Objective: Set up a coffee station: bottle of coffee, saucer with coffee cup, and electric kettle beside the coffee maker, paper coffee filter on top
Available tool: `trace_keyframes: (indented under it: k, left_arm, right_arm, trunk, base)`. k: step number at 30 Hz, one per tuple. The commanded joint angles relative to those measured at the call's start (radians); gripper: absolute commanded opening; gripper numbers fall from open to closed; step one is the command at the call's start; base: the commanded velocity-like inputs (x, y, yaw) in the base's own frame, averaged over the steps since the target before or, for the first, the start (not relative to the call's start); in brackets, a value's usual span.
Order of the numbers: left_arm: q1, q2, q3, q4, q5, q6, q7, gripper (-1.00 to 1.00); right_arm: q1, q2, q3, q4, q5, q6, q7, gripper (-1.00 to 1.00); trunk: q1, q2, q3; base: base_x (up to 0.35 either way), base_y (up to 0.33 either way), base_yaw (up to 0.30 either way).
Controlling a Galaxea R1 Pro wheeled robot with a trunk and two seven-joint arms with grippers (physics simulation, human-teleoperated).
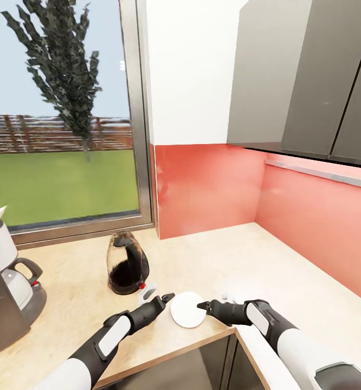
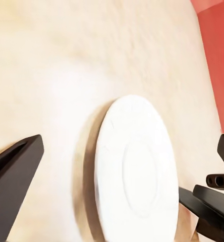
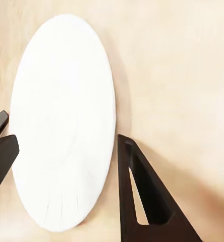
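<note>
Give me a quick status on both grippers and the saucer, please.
Left gripper open, beside saucer. Right gripper open, fingers straddling the saucer's other edge. Saucer flat on the kitchen countertop, empty. Electric kettle close behind.

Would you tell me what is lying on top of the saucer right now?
Nothing rests on the saucer: its white face is bare in both wrist views, with no cup on it. It lies flat on the kitchen countertop, so the wood directly beneath it is covered from sight.

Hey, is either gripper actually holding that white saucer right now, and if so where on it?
Nothing is held. The saucer lies flat on the kitchen countertop; the left gripper and right gripper flank its rim, both open.
</note>
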Motion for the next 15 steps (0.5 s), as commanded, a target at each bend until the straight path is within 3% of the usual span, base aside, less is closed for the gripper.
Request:
trace_keyframes:
  k: [1, 15]
  left_arm:
    - [0.0, 0.0, -0.003, 0.002, 0.004, 0.004, -0.003, 1.0]
    - [-0.001, -0.005, -0.006, 0.002, 0.004, 0.002, -0.023, 1.0]
  right_arm:
    - [0.001, 0.0, 0.016, 0.017, 0.026, -0.01, -0.006, 1.0]
    - [0.001, 0.004, 0.015, 0.017, 0.027, -0.013, -0.004, 1.0]
  trunk:
    - [0.001, 0.001, -0.001]
    - [0.001, 0.001, -0.001]
  base:
    - [0.0, 0.0, 0.0]
    - [0.0, 0.0, 0.0]
